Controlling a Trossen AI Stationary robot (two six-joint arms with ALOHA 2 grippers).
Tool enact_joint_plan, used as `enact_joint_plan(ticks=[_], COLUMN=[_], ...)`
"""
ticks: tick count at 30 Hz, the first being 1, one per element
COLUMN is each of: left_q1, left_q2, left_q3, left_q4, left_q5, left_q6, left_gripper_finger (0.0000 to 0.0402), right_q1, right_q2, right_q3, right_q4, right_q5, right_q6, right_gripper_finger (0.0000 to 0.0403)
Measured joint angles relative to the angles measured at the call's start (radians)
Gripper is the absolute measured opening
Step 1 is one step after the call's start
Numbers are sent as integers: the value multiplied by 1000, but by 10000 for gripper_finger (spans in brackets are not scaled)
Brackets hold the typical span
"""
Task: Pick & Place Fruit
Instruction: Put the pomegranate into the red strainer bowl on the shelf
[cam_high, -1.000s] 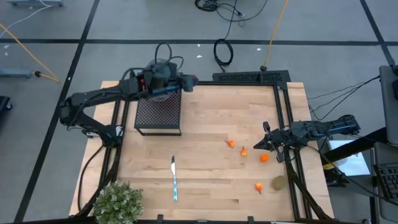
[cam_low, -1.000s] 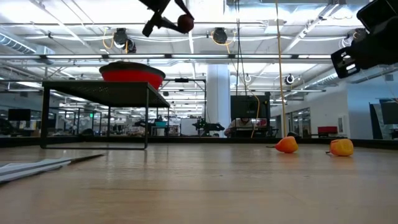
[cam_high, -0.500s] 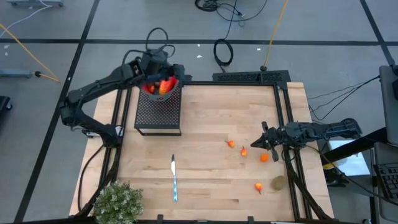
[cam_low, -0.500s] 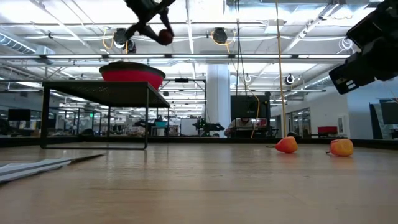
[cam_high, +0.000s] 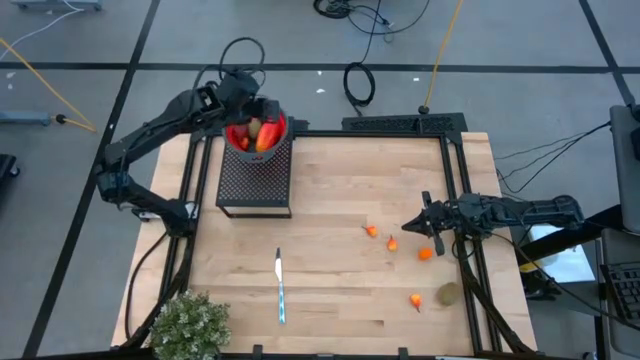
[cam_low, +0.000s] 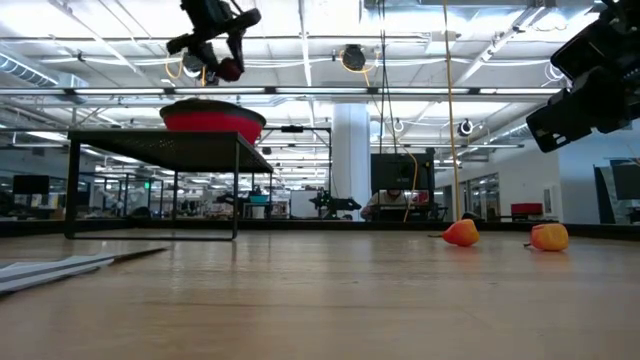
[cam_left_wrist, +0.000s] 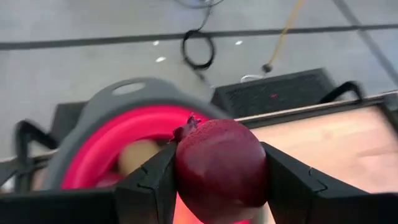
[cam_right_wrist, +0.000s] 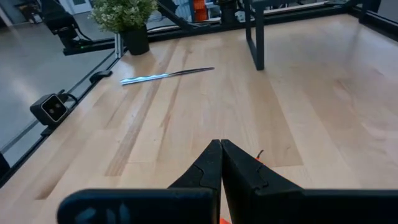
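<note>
Presently, item one: left pincer (cam_left_wrist: 221, 180), raised above the red bowl (cam_high: 240, 141) that sits on a dark mesh stand (cam_high: 254, 183) at the far-left part of the counter (cam_high: 340, 190); its two fingers are clamped on a dark red ball (cam_left_wrist: 221, 169), shown in the low view as a small dark sphere held high over the bowl. Item two: bowl contents, an elongated red-orange fruit (cam_high: 267, 138) and a paler rounded piece beside it, partly hidden. Item three: right pincer (cam_high: 409, 226), low over the right part of the counter, fingers pressed fully together and holding nothing. Item four: tiny orange bits on the bare wood, one (cam_high: 371, 231) and another (cam_high: 392, 244) just beside the right pincer's tip, a third (cam_high: 425, 254) near them, a fourth (cam_high: 415, 299) nearer the front edge. Item five: brown-green oval (cam_high: 448, 294), just beside that fourth bit, by the right rail. Item six: knife (cam_high: 280, 286), lying lengthwise near the front centre. Item seven: bushy green plant (cam_high: 188, 325), front-left corner.
</note>
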Motion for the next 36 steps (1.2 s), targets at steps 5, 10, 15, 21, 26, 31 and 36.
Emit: enact_joint_plan(ticks=[5,10,15,21,26,31,36], left_q1=[3,0,-7,-13,-12,-5,4], left_q2=[8,17,15,49,101,143,161], left_q3=[0,-1,-1,-1,-1,-1,-2], left_q4=[-90,-165,-220,-259,-260,-271,-345], left_q5=[5,13,14,11,17,19,41], left_q6=[-13,-32,-32,-23,-4,-5,-40], left_gripper_finger=[186,186,186,186,186,186,186], right_q1=[-5,-5,-5,-5,-5,-5,-5], right_q2=[0,0,0,0,0,0,0], right_q3=[-1,-1,-2,-2,-3,-3,-3], right_q4=[-1,-2,4,21,22,23,24], right_q5=[0,0,-1,0,-1,-1,-1], right_q6=[-1,1,2,3,3,3,3], right_gripper_finger=[1,3,4,4,4,4,4])
